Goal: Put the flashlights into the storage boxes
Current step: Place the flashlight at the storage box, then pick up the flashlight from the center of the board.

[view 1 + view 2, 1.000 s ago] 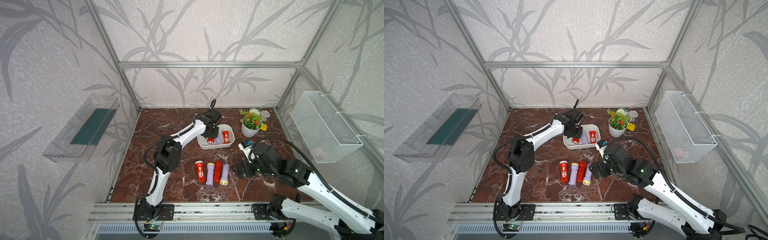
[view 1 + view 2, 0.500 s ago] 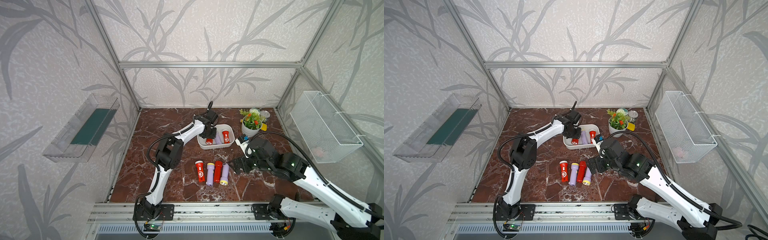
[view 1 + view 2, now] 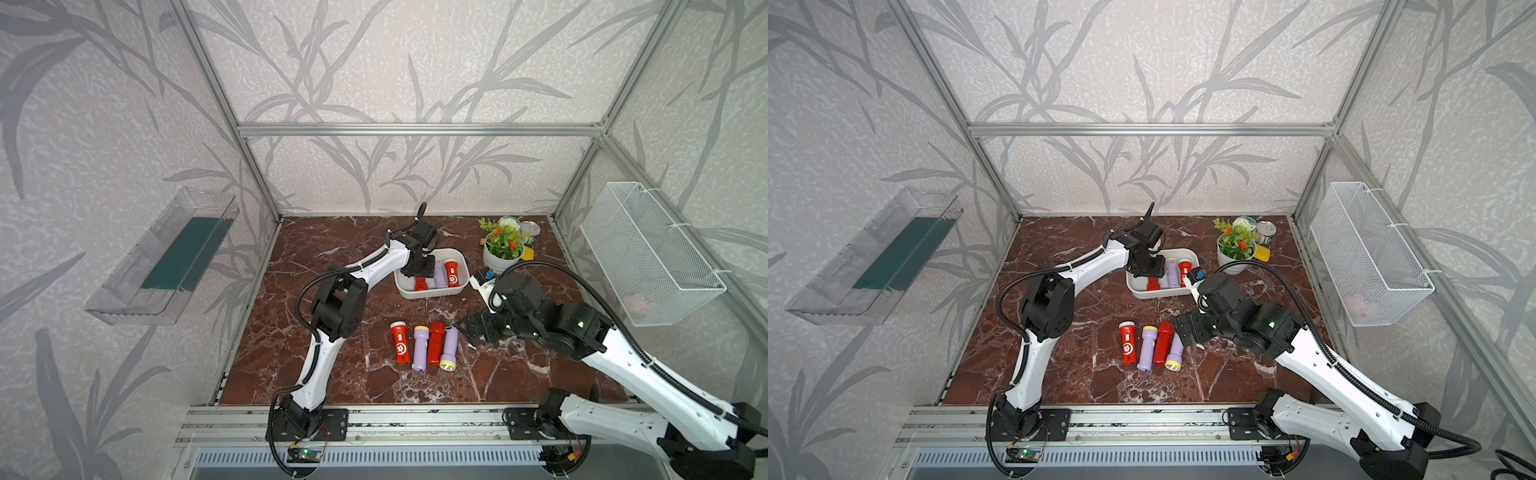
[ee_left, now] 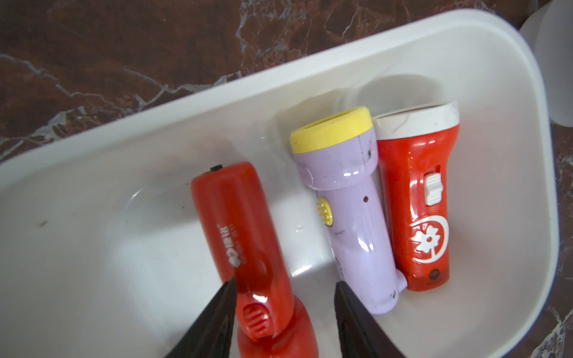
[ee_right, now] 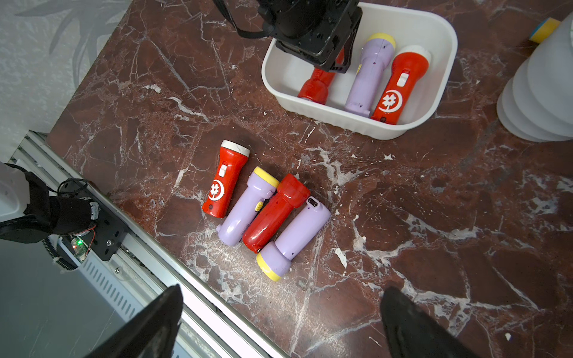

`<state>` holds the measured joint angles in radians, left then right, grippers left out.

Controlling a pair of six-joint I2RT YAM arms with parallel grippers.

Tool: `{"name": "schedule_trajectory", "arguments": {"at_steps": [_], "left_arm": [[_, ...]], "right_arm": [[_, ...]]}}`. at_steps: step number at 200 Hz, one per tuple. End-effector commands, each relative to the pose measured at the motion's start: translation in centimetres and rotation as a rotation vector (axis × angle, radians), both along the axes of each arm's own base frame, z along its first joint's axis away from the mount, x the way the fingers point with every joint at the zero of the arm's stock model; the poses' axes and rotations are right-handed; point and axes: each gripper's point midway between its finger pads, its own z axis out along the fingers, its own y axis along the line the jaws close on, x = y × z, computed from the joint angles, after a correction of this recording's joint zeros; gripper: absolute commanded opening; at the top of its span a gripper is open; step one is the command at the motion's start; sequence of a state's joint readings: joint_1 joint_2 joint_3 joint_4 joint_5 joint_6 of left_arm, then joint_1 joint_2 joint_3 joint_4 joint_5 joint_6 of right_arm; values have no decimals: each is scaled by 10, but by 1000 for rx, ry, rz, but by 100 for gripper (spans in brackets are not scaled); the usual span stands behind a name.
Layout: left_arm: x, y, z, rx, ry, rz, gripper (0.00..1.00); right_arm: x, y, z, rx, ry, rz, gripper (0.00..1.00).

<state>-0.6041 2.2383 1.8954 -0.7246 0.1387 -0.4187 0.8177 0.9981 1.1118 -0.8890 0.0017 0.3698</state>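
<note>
Left wrist view has the left tool (image 4: 283, 283) inside the shallow white rounded plastic tub (image 4: 279, 80), jaws parted round the neck of a plain red plastic flashlight (image 4: 235, 223) lying on the tub floor. One finger (image 4: 217, 310) touches the red body. The other stands clear of it with white floor showing between, so nothing is gripped. Just past that clear finger lie a lilac flashlight with a yellow head ring (image 4: 350, 223) and, touching it, a red flashlight with a white head ring and emblem (image 4: 415, 217), close to the tub's end wall. On the touching finger's side the tub floor is bare up to the rim.

Right wrist view shows the right tool (image 5: 282, 289) spread wide and empty over the red marble bench (image 5: 434, 217). Ahead of its fingertips four flashlights lie in a row: a red one with a white ring (image 5: 224, 179), a lilac one (image 5: 245, 210), a plain red one (image 5: 276, 210) and a second lilac one (image 5: 294, 235). Bare bench separates this row from the tub beyond and from the aluminium front rail (image 5: 148, 245).
</note>
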Motion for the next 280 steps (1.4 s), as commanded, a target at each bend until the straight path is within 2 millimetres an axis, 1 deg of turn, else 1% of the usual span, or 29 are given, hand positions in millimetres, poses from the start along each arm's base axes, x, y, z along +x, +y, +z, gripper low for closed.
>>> {"name": "schedule_trajectory", "arguments": {"at_steps": [1,33,47,58,96,129,151,174,189,207,226,243,280], "left_arm": [[-3,2,9,-6,-5,-7,54],[-13,9,34,-20,-47,-6,54],[-19,13,48,-34,-72,-6,54],[-26,19,65,-38,-108,-3,55],[-62,44,100,-80,-190,7,61],[-104,67,112,-102,-217,26,64],[-134,86,107,-99,-206,49,66],[-165,106,92,-96,-187,84,67],[-182,116,83,-105,-174,103,68],[-198,126,74,-111,-164,122,68],[-210,131,67,-116,-157,133,69],[-216,132,61,-126,-152,136,69],[-221,122,46,-130,-131,122,69]], "right_arm": [[-1,-7,0,-16,-3,-14,99],[0,-10,-17,-28,29,-39,99],[1,-11,-25,-29,54,-58,99],[1,-11,-31,-29,72,-68,99],[4,-12,-43,-19,78,-94,99],[8,-9,-53,-40,103,-93,99],[9,-1,-58,-32,125,-79,99],[10,2,-64,-34,148,-75,99],[9,4,-66,-30,154,-71,99],[8,6,-65,-18,158,-65,99],[4,11,-62,9,173,-40,99],[-3,14,-60,32,194,-15,99],[-21,18,-64,38,224,24,99]]}}
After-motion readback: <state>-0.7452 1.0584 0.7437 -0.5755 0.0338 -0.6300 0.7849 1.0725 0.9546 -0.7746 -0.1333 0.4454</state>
